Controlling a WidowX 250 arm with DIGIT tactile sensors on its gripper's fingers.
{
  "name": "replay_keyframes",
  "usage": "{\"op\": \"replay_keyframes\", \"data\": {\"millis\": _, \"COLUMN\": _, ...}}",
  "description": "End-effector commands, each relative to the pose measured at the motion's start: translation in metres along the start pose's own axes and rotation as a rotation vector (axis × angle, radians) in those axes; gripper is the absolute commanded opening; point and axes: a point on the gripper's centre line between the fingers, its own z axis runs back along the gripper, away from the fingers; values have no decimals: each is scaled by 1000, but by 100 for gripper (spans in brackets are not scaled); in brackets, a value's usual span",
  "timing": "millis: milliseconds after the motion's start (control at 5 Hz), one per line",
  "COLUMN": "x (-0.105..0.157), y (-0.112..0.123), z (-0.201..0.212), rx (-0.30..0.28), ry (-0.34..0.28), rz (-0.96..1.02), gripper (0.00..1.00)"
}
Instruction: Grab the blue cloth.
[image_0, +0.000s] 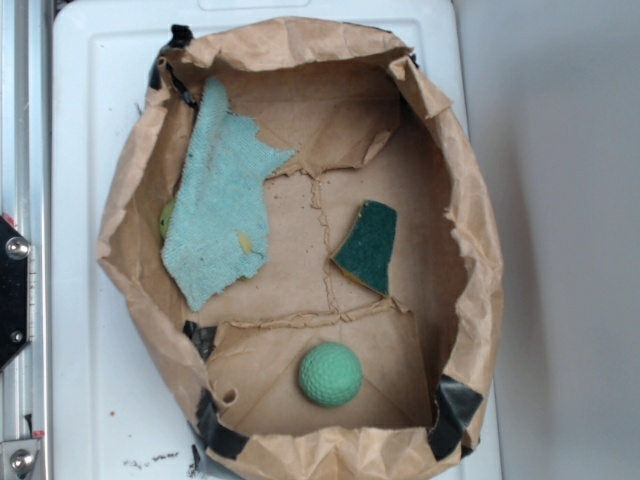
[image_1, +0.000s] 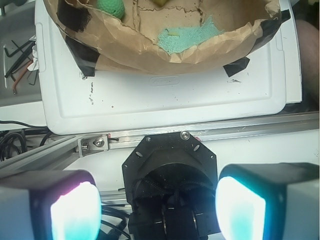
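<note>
Exterior view first: we've got a crumpled brown paper bag, rolled down into a shallow basin w/ black tape at the corners, sitting on a white plastic lid. Inside, the blue cloth lies along the left side of the bag floor, ragged edges, upper end running up against the left wall, a small yellowish speck near its lower right. Something yellow-green peeks out at the cloth's left edge, can't tell what it is. Right of centre, well apart from the cloth, there's the dark green sponge wedge, flat on the paper. Down in the near section sits the green dimpled ball, on its own. No arm in this view. Over to the wrist view: we're looking past the gripper, and its two glowing pads stand wide apart at the bottom corners, nothing between them. It's off the lid altogether, over the metal rail and the black round base. The bag is up at the top edge, w/ a patch of the cloth and a bit of the ball showing over the rim.
</note>
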Motion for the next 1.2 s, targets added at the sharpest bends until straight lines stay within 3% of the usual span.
{"op": "replay_keyframes", "data": {"millis": 0, "x": 0, "y": 0, "z": 0, "rx": 0, "ry": 0, "rz": 0, "gripper": 100}}
{"op": "replay_keyframes", "data": {"millis": 200, "x": 22, "y": 5, "z": -5, "rx": -27, "ry": 15, "rz": 69, "gripper": 100}}
{"op": "replay_keyframes", "data": {"millis": 800, "x": 78, "y": 51, "z": -38, "rx": 44, "ry": -81, "rz": 163, "gripper": 100}}
{"op": "replay_keyframes", "data": {"millis": 1000, "x": 107, "y": 61, "z": -56, "rx": 53, "ry": -110, "rz": 108, "gripper": 100}}
